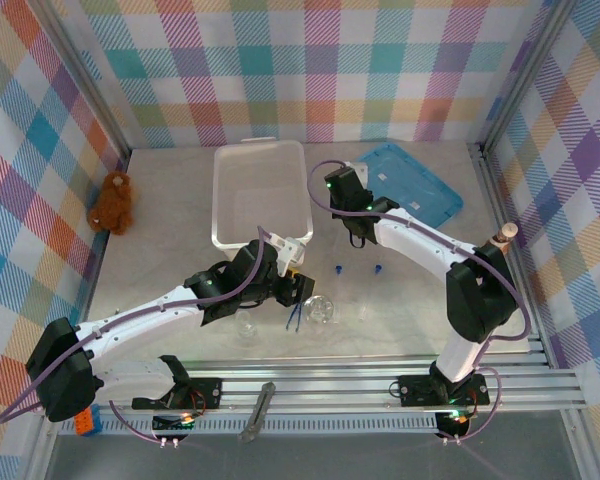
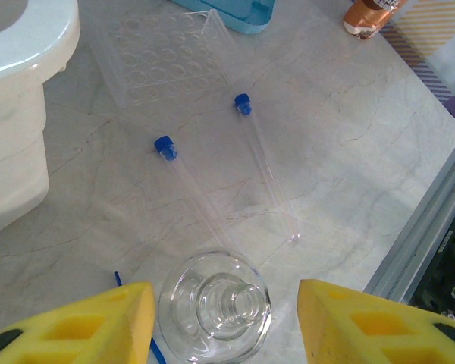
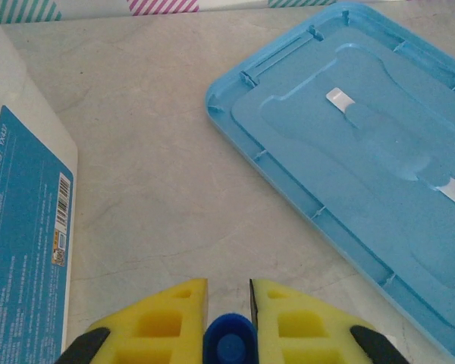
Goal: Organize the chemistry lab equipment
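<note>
The left gripper [image 2: 226, 299] stands with its jaws apart, a yellow finger [image 2: 91, 322] on each side of the round flask [image 2: 212, 311]. The flask sits upright on the table [image 2: 349, 167] between them, mouth up, nearer the left finger than the right, and a gap shows on the right side. Just ahead of this gripper lie two blue-capped tubes, the nearer tube [image 2: 165, 146] and the farther tube [image 2: 243, 103], side by side but apart, caps pointing away from the fingers. Beyond them rests a clear tube rack [image 2: 163, 61]. Dark-blue tweezers [image 1: 294, 320] lie on the table below the gripper, beside the flask. To its left front is the white bin [image 2: 15, 114].

The right gripper [image 3: 228, 292] has its jaws drawn close and clamped on a held tube [image 3: 229, 345], whose blue cap is pinched between the yellow pads [image 3: 167, 318]. Ahead and to its right lies the blue lid [image 3: 364, 167], flat on the table; to its left is the bin's labelled wall [image 3: 23, 227]
</note>
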`<move>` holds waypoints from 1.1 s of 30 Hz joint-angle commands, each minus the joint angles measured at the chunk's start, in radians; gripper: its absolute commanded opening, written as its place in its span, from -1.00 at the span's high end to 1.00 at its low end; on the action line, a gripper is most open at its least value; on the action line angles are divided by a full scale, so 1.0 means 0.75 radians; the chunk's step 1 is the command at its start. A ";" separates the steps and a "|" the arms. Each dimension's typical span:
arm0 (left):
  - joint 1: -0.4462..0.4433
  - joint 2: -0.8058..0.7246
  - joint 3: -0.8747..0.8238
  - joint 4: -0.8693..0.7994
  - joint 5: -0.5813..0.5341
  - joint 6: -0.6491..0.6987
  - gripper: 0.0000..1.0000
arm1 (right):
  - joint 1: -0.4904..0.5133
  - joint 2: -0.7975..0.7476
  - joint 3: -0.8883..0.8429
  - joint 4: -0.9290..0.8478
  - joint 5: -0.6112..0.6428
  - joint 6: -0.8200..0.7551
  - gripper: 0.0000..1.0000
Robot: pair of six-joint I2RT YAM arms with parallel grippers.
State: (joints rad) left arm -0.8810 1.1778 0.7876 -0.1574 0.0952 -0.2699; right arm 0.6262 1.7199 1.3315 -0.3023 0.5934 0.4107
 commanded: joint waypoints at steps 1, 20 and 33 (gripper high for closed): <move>0.005 -0.020 -0.024 0.019 0.016 -0.013 -0.05 | -0.009 0.004 -0.004 0.030 -0.004 0.027 0.64; 0.005 -0.012 -0.037 0.051 0.028 -0.029 -0.05 | -0.004 -0.044 -0.033 0.037 -0.035 0.010 0.38; -0.026 0.075 0.014 0.082 0.039 -0.018 -0.05 | -0.001 -0.340 -0.072 -0.147 -0.071 0.054 0.12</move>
State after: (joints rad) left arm -0.8886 1.2194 0.7731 -0.1272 0.1131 -0.2768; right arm 0.6266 1.5143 1.2999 -0.3531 0.5560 0.4160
